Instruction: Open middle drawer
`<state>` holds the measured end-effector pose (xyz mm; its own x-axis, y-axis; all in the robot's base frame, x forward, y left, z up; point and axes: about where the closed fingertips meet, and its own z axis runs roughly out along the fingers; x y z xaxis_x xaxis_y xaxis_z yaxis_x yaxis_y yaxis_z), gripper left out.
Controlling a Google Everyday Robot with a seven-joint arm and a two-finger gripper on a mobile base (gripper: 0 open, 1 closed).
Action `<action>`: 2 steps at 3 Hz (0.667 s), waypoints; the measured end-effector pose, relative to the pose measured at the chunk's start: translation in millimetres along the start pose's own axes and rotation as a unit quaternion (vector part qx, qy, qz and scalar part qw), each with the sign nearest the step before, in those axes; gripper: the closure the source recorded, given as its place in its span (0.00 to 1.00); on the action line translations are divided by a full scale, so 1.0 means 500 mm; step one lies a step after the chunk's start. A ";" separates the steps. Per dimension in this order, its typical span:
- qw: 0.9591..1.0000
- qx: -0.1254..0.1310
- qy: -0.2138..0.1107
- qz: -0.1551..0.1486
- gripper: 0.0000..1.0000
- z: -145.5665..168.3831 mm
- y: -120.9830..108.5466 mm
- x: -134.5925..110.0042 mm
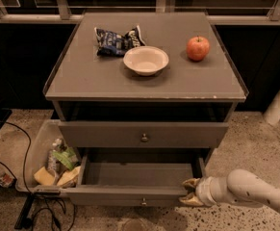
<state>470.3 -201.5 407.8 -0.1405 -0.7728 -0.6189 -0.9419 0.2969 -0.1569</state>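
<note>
**Middle drawer drawn out, hand at its right corner**

We see the grey-brown wooden middle drawer (125, 195) standing well out of the cabinet. Its bare flat tray is exposed beneath the taller closed drawer front (106, 134) above it. The robot's pale hand (190, 192) sits at the right end of the middle drawer's front panel, touching it or just beside it. The hand is nearly closed, and most likely has hold of the panel.

We judge the opening largely done. To finish well, we would pull straight out along the runners, level and slow. A pull from one corner, rather than from the small round brass knob (143, 201), could skew the drawer and jam it. We would stop before the tray leaves the cabinet.

The clear plastic bin (31, 155) stands just beside the drawer's left side, so we would avoid swinging that way. On the grey counter (130, 85), the white bowl (146, 60), red apple (197, 48) and blue snack bag (115, 41) should not be jolted.
</note>
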 end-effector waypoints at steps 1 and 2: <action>1.000 0.000 0.000 0.000 1.00 -0.006 -0.001 0.000; 1.000 0.000 0.000 0.000 0.82 -0.006 -0.001 0.000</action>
<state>469.7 -203.3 410.2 -0.1404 -0.7728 -0.6190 -0.9420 0.2968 -0.1569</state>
